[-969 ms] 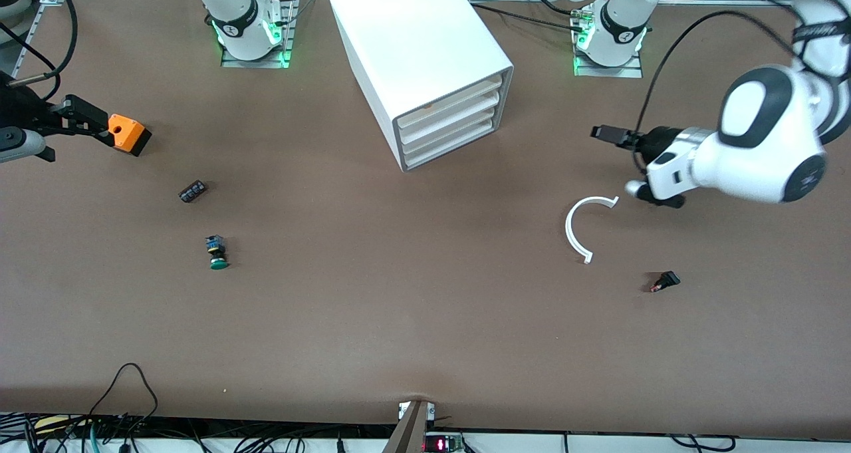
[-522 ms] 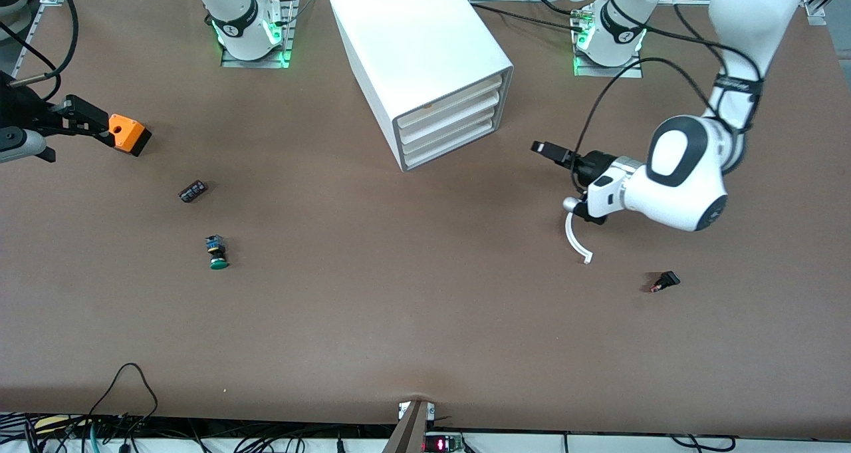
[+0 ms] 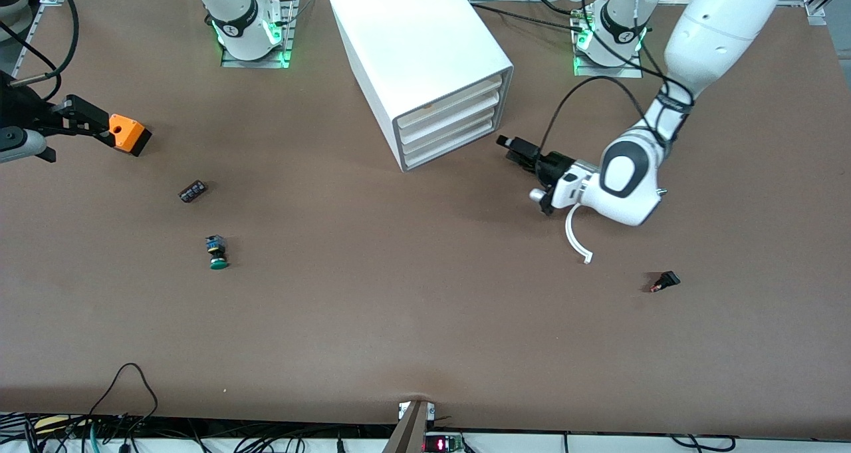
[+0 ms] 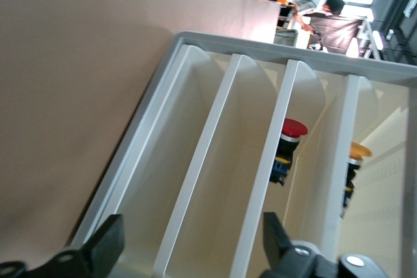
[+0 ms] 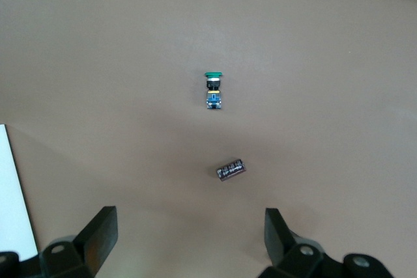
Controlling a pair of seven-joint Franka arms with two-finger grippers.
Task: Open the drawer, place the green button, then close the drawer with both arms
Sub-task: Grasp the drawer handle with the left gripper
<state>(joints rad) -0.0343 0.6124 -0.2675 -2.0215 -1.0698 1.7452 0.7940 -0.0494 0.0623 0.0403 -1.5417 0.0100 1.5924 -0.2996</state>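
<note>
Brown table [image 3: 425, 320] | button [image 3: 217, 252] lying green-capped, blue-ended | left gripper [image 3: 515, 148] spreading wide facing shut drawer [image 3: 452, 148] | right gripper [image 5: 189, 236] waiting wide.

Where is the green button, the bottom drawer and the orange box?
button [image 3: 217, 262], front view, on its green cap.
drawer [image 3: 452, 150], front view, on its white front.
orange box [image 3: 129, 135], front view, on its top.

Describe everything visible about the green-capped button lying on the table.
The button is a small push button with a round dark-green cap, a black middle and a blue rear end. It lies on its side on the bare brown table, cap toward the front camera, at the right arm's end. Nothing touches it. A small dark component lies apart from it, farther from the camera. In the right wrist view it sits in plain sight, ungripped.
</note>
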